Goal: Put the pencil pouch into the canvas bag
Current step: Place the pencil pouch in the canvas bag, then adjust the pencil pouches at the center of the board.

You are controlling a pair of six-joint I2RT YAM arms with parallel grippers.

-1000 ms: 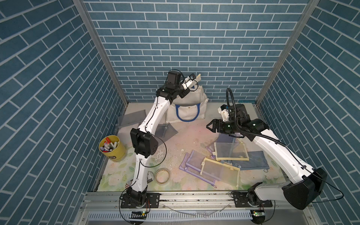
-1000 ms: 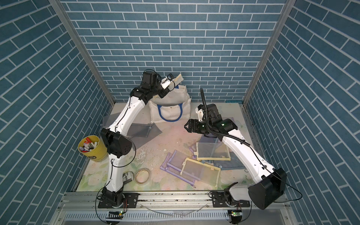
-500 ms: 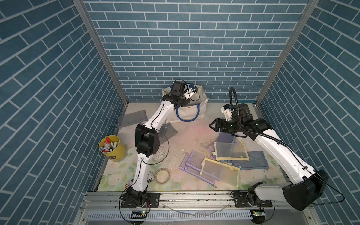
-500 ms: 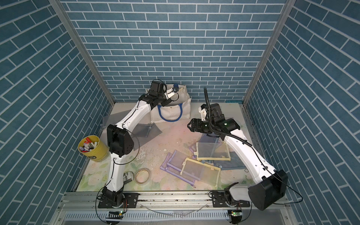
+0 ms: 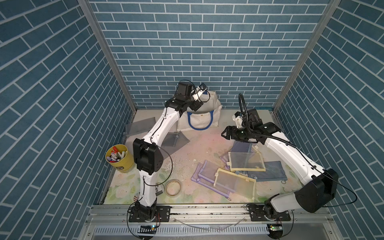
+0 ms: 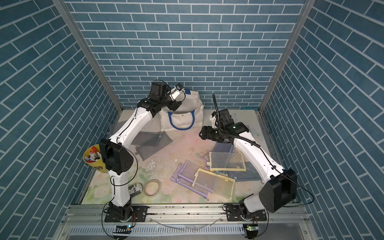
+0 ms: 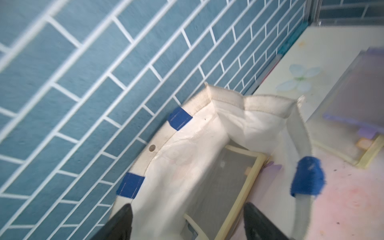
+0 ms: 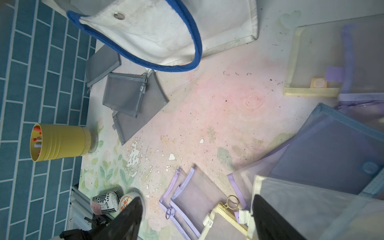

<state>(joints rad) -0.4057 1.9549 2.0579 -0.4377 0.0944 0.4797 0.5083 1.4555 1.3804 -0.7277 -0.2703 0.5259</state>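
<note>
We saw a tabletop (image 5: 203, 141) with faded flowers on it. The canvas bag (image 5: 199, 122) stood at the back wall, with grey pouches (image 5: 178, 141) lying just in front. A yellow cup (image 5: 122, 161) of markers stood at the left edge. A tape roll (image 5: 173, 187) lay near the front, beside a small can (image 6: 135, 189). On the right, purple pouches (image 5: 204, 173), yellow-edged pouches (image 5: 245, 162) and a blue pouch (image 5: 272, 171) lay overlapping.
</note>
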